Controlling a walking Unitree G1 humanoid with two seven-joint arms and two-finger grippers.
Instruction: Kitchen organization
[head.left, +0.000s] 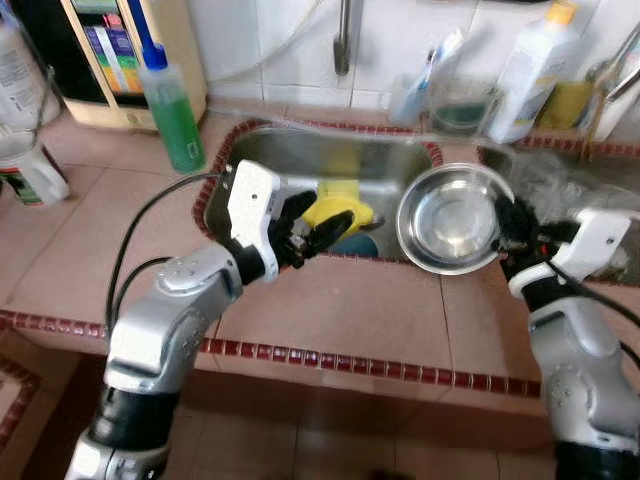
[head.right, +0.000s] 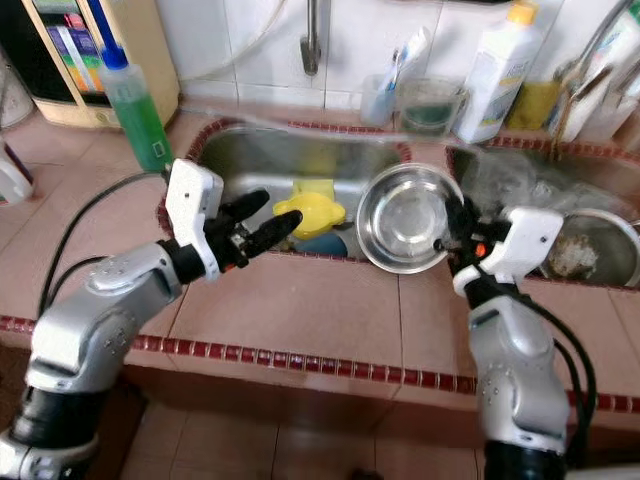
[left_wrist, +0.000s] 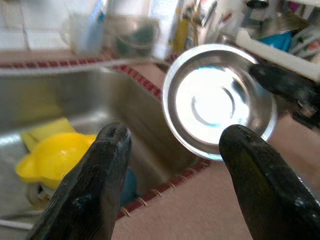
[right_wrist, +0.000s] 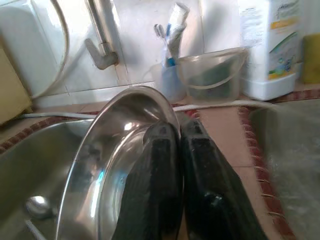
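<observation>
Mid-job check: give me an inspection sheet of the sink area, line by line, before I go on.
Surface: pink tiled counter with red edge trim.
Job's things: steel bowl, tilted at the sink edge; yellow item in the sink.
Clutter: green bottle, white bottle, clear tub.
Grippers: right gripper shut on the bowl's rim; left gripper open above the sink's front edge.
Cables: black cable along the left arm.
Surroundings: tiled wall, tap.
</observation>
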